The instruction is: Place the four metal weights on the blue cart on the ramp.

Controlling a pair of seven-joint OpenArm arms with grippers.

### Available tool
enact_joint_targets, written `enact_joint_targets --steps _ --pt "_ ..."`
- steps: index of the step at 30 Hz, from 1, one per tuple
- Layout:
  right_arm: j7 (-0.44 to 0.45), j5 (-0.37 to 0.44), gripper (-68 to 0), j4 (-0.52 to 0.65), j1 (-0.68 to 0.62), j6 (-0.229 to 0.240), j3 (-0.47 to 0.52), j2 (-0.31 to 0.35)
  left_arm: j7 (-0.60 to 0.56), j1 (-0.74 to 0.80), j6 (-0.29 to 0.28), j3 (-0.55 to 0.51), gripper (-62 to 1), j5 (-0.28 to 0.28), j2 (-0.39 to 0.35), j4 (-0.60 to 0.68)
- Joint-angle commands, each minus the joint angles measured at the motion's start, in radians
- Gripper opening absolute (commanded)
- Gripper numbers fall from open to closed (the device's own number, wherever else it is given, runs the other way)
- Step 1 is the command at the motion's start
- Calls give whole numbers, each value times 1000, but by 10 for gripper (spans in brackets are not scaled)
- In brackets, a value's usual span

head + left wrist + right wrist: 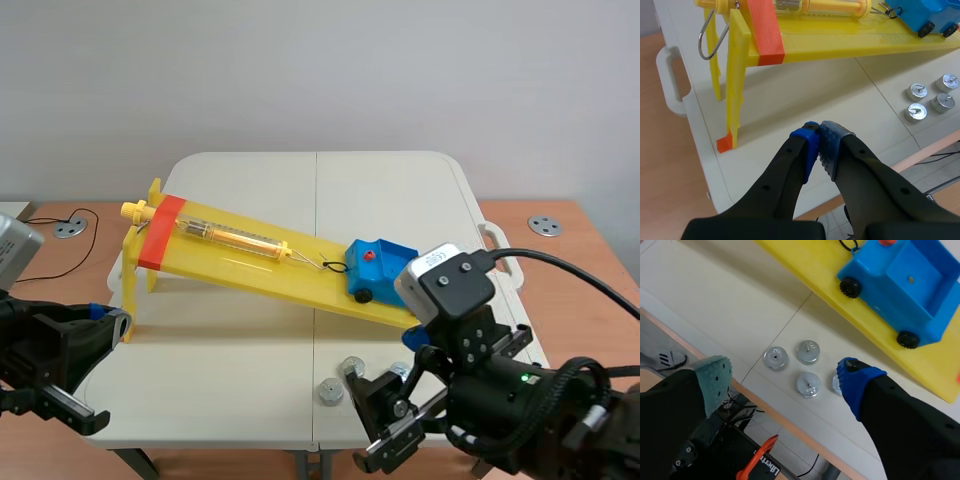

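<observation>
Nearest, at the left: left gripper (819,135) over the near left edge of the pale desk (250,350), fingers closed on nothing, blue pads pressed together.

Nearest, at the right: right gripper (785,376) fingers spread wide, holding nothing, poised above four round metal weights (808,384). Weights clustered on the desk by its near edge, just right of the middle seam, one partly hidden behind the blue pad.

Below the desk edge in the right wrist view, an orange-red part (762,467) beside a black one with white lettering, readable only as "Libert", the rest cut off.

Farther back: yellow ramp (250,268), high at the left, low at the right. Blue cart (380,265) at the low right end, just beyond the weights and apart from them. Black cord (333,267) between cart and a clear tube (235,238) lying along the ramp. Orange-red band (160,232) across the high end.
</observation>
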Motion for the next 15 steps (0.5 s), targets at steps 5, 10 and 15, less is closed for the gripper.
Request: enact_joint_targets --steps 5,10,15 --pt "98 -40 -267 -37 93 -52 -29 -23 -102 -16 -32 -13 -580 -56 16 59" --pt "109 -85 -267 -83 126 -91 -68 -47 -102 -16 -33 -13 -580 -57 16 59" --pt "121 -128 -289 -118 157 -124 -111 -67 -102 -16 -33 -13 -580 -57 16 59"
